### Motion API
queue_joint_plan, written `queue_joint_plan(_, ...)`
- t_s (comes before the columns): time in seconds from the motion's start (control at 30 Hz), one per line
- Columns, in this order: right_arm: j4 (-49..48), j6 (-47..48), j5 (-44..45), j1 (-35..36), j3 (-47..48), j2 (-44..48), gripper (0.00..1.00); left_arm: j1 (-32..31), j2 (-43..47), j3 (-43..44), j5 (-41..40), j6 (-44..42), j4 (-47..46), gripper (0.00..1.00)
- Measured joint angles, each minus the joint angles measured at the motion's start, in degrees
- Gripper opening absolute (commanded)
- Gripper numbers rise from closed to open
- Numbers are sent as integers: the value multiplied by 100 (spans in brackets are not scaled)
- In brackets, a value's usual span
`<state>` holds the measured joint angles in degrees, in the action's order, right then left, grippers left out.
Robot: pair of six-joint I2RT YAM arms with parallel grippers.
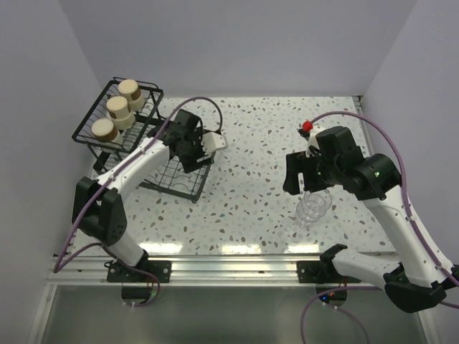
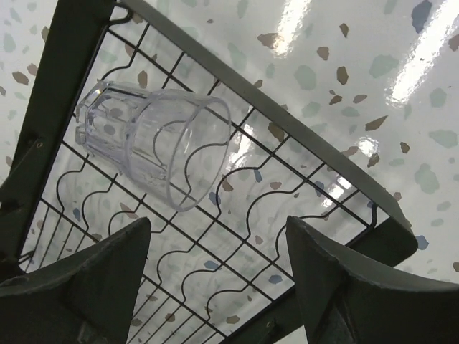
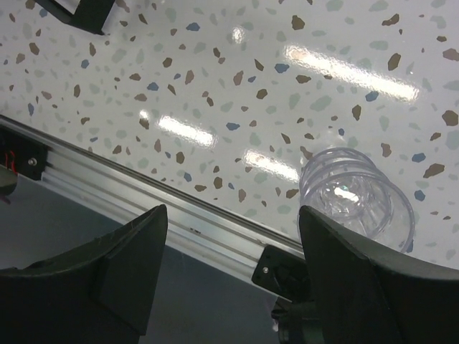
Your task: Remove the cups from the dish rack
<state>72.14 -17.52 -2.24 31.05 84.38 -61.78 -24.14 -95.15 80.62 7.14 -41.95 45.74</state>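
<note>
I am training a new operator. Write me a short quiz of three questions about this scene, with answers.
1. How many cream cups sit in the raised tier of the dish rack?
2. True or false: the clear tumbler below the left gripper lies on its side on the rack's tray.
3. Where is the other tumbler? A) on the table by the right gripper; B) in the raised tier; C) between the left gripper's fingers.
Key: 1 three; 2 true; 3 A.

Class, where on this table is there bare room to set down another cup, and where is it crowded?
Free: the middle of the table, between the dish rack and the clear tumbler; also the far strip by the back wall. Crowded: the left corner with the rack and cream cups.
</note>
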Motion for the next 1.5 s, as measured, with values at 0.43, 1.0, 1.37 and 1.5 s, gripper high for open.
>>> queue_joint_plan(0.43, -111, 2, -55, 0, -42, 0, 77, -326, 358, -1558, -1670, -407, -2426, 54)
queue_joint_plan(1.0, -107, 2, -52, 0, -42, 83, 77, -282, 247, -1661, -1825, -203, -3300, 0)
queue_joint_plan(1.37, -420, -94, -286, 0, -39, 46, 74, 350, 164, -732, -1231, 603, -2800, 0)
queue_joint_plan(1.5, -1169, -352, -555, 0, -28, -168, 73, 444, 227, -697, -1145, 848, -2612, 0)
